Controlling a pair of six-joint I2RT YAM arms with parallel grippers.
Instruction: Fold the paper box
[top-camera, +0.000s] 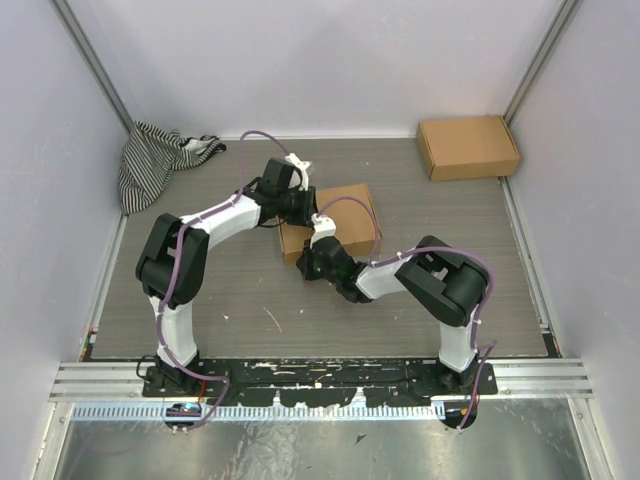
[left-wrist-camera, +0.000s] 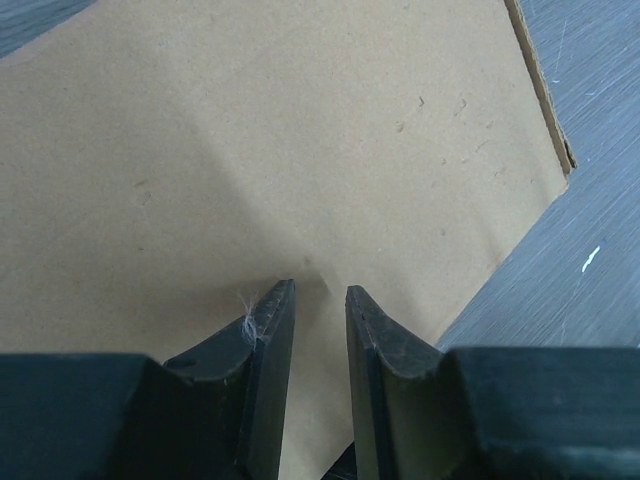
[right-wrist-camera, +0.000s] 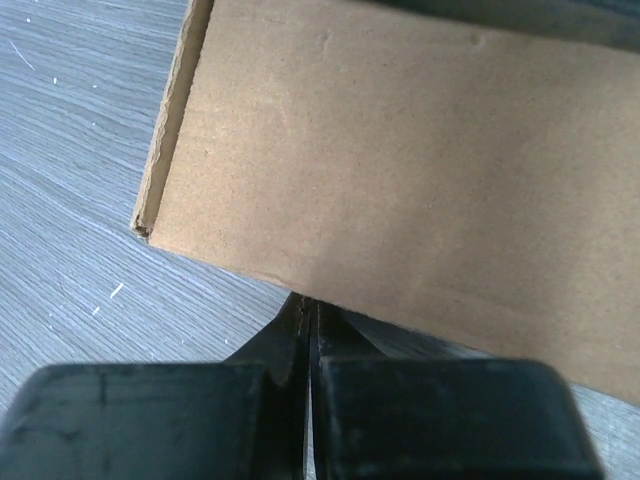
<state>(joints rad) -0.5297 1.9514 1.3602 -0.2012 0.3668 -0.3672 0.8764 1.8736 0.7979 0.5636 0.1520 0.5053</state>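
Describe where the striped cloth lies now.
In the top view, the striped cloth lies bunched in the far left corner of the table, against the left wall, well left of the paper box.

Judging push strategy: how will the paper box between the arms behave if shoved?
The paper box likely slides rather than tips: it sits low and flat on the table. Probably light and somewhat flexible: its thin corrugated edge shows in the right wrist view.
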